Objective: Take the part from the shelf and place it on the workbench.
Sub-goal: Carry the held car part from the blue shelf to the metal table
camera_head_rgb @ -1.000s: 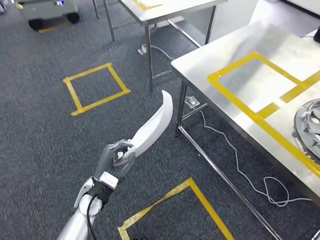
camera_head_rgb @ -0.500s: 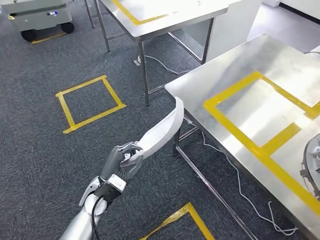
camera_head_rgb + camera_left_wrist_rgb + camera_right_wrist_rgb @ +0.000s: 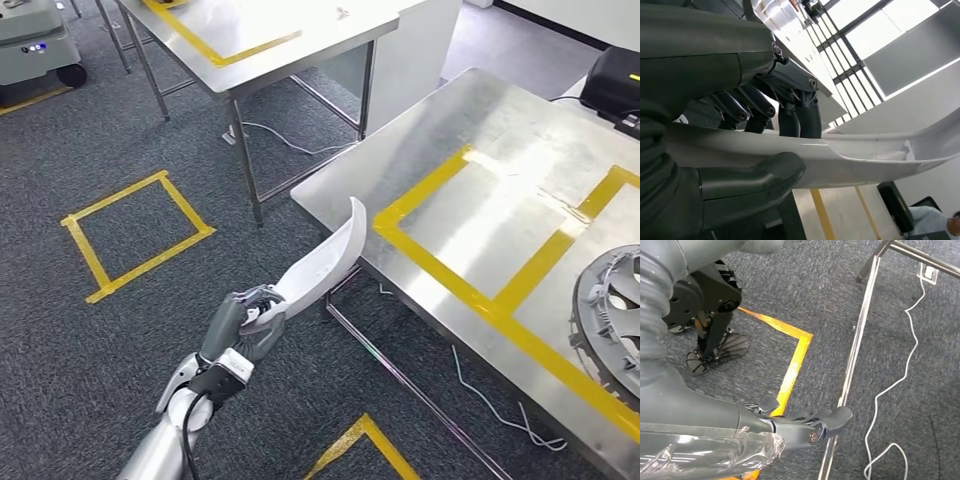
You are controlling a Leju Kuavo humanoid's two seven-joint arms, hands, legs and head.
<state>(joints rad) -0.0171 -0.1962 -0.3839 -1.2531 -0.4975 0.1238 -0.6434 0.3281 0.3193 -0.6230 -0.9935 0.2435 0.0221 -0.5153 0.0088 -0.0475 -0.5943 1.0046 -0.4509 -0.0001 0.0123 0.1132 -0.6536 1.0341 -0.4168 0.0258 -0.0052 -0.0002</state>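
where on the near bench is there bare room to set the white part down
The rectangle framed by yellow tape on the workbench is bare, as is the steel strip between the tape and the near edge. The right end is crowded by the grey wheel cover. The left hand holds the white part just short of that edge.

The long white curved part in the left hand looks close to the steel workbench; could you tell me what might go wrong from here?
The long white curved part is gripped at one end by the left hand, so it could pivot or slip. Its free tip sits at the steel workbench edge and might strike it.
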